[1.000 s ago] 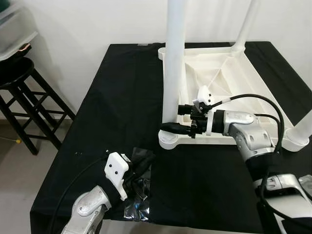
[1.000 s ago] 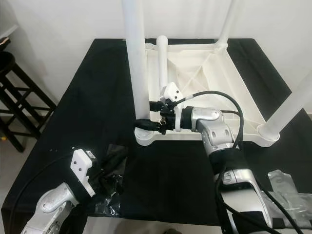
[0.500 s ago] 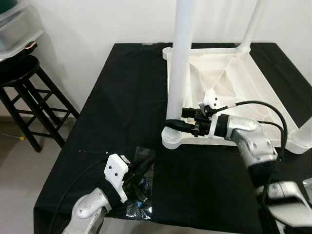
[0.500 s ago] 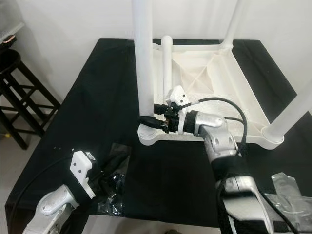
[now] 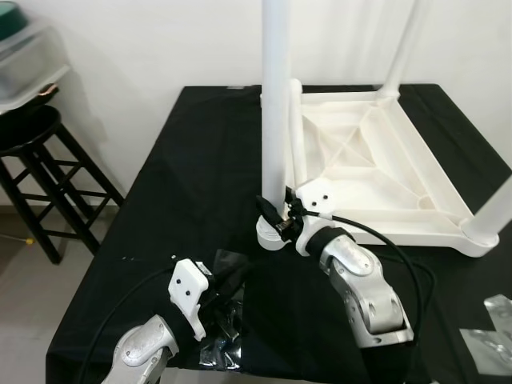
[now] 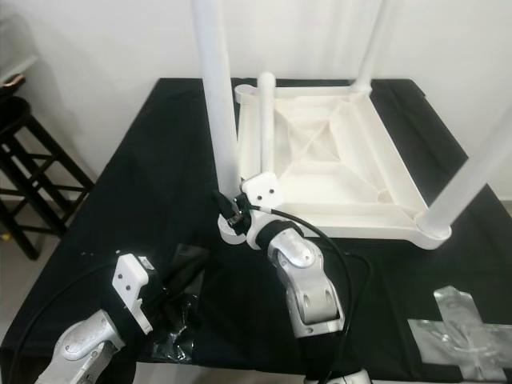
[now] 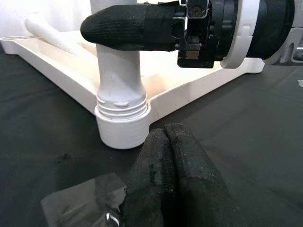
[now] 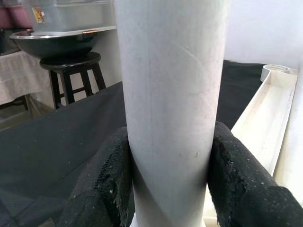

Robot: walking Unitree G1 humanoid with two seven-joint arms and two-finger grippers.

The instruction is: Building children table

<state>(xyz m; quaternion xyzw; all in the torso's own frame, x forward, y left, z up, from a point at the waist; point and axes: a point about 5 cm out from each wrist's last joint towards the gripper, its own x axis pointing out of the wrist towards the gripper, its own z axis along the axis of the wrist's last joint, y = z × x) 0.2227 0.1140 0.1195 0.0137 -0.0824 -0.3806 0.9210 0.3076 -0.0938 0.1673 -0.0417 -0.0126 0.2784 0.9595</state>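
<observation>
The left gripper [image 7: 170, 156] rests near the table's [image 5: 192, 160] front-left corner, fingers pressed together over a crumpled plastic wrapper [image 5: 228, 320], idle. Beside it, the upside-down white children's table [image 5: 376, 172] sits toward the table's back-right. The right gripper [image 8: 168, 161] now pinches the near-left leg [image 5: 274, 104] just above its socket [image 7: 123, 125]; a second ago it reached in from the right, and its arm has since swung round to the front. That looks like a re-grip to twist the leg home.
</observation>
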